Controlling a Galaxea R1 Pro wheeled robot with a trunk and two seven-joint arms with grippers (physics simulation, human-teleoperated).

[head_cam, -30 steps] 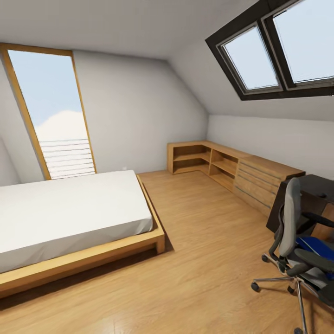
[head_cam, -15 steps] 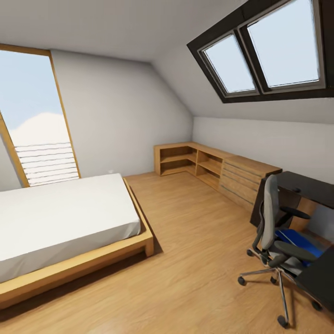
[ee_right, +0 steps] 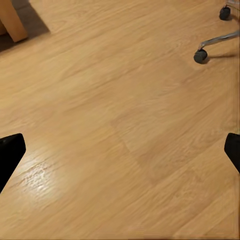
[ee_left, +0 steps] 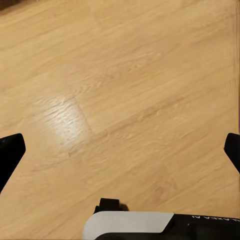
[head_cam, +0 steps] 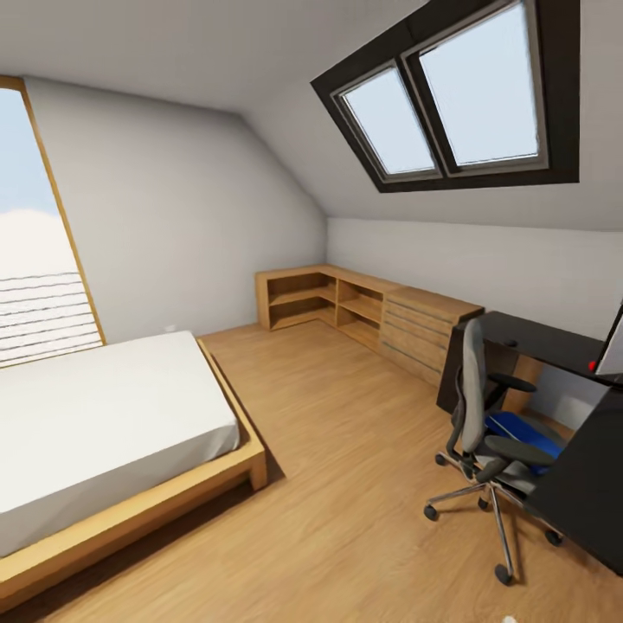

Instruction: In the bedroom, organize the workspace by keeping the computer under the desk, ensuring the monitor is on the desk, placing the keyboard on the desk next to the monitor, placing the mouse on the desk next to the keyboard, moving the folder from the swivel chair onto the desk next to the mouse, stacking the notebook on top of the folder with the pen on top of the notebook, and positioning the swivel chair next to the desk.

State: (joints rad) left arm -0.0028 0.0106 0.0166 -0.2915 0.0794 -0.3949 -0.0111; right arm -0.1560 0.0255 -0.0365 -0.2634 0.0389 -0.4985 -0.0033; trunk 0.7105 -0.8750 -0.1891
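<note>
Fingertips of our left end effector (ee_left: pixel 120 147) sit at opposite edges of the left wrist view, spread wide with nothing between them but the bare wooden floor (ee_left: pixel 125 90). Our right end effector (ee_right: pixel 120 147) is equally spread, its black tips far apart and holding nothing; in the right wrist view it hangs over the same floor, with a chrome leg and castors of the swivel chair (ee_right: pixel 215 45) at one corner and a light-wood bed leg (ee_right: pixel 12 22) at another. From the head we see the swivel chair (head_cam: pixel 484 407) standing on the floor with its grey back toward the room, tucked into the inner corner of the black L-shaped worktop (head_cam: pixel 554 342). The folder (head_cam: pixel 519 430) lies flat on the chair seat, bright blue between the black armrests. At the right edge of the head view a sliver of the monitor (head_cam: pixel 613 346) stands on the worktop, with a small red light at its lower corner. Beyond the worktop, a low light-wood shelf unit (head_cam: pixel 363 307) with a drawer chest runs along the wall under two skylights (head_cam: pixel 441 104). To the left, well apart from the chair, the bed (head_cam: pixel 104 424) with its white mattress rests in a wooden frame beside a tall window (head_cam: pixel 35 260).
</note>
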